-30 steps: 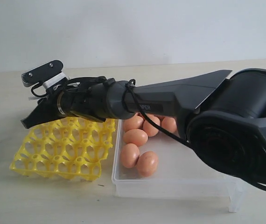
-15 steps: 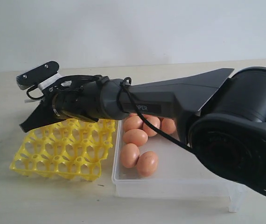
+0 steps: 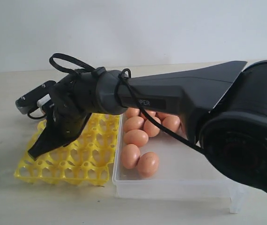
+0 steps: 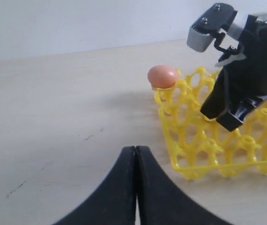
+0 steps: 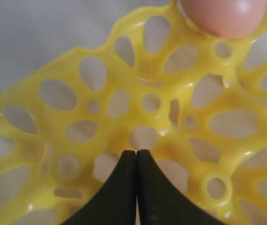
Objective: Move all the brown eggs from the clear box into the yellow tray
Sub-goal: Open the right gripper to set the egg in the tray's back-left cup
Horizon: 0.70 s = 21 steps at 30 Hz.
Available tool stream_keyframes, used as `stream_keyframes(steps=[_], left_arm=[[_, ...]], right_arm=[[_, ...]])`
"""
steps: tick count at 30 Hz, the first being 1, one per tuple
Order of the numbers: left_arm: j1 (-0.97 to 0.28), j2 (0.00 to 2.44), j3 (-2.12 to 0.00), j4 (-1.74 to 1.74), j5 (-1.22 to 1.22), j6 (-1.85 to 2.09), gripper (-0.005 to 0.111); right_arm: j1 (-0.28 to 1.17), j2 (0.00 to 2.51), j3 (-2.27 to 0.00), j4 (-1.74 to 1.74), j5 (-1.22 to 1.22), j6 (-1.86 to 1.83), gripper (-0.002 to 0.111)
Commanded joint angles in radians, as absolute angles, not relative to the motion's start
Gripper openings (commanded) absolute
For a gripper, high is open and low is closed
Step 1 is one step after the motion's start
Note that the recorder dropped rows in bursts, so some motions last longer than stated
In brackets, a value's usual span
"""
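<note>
The right arm (image 3: 180, 96) reaches from the right across the clear box (image 3: 180, 185) and pitches down over the yellow tray (image 3: 84, 174). The right end effector (image 3: 35, 151) has its fingers together and empty, low over the tray's left cups. The left end effector (image 4: 136, 152) is also pressed together, well above open bench (image 4: 54, 117) left of the tray. One brown egg (image 4: 163, 76) sits in the tray's far left corner cup. The other brown eggs (image 3: 136, 137) cluster at the box's far left, beside the tray edge. The box's near right floor is bare.
</note>
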State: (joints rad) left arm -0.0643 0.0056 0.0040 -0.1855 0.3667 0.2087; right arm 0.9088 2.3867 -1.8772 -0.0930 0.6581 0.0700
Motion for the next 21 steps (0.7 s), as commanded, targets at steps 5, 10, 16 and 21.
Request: stream_keyframes(steps=[5,10,16,21], left_arm=[[-0.069,0.0,0.0,-0.186,0.357,0.207,0.0],[-0.069,0.0,0.0,-0.186,0.357,0.207,0.0],[-0.069,0.0,0.0,-0.186,0.357,0.207,0.0],[-0.069,0.0,0.0,-0.186,0.357,0.207,0.0]], right_arm=[[0.913,2.344,-1.88,0.0,0.989,-0.087,0.0],[0.913,2.256,-1.88,-0.013,0.83,-0.035,0.009],[0.919,2.256,-1.88,0.045,0.89,-0.015,0.03],[0.9,2.176,-1.88,-0.155,0.91,0.098,0.051]])
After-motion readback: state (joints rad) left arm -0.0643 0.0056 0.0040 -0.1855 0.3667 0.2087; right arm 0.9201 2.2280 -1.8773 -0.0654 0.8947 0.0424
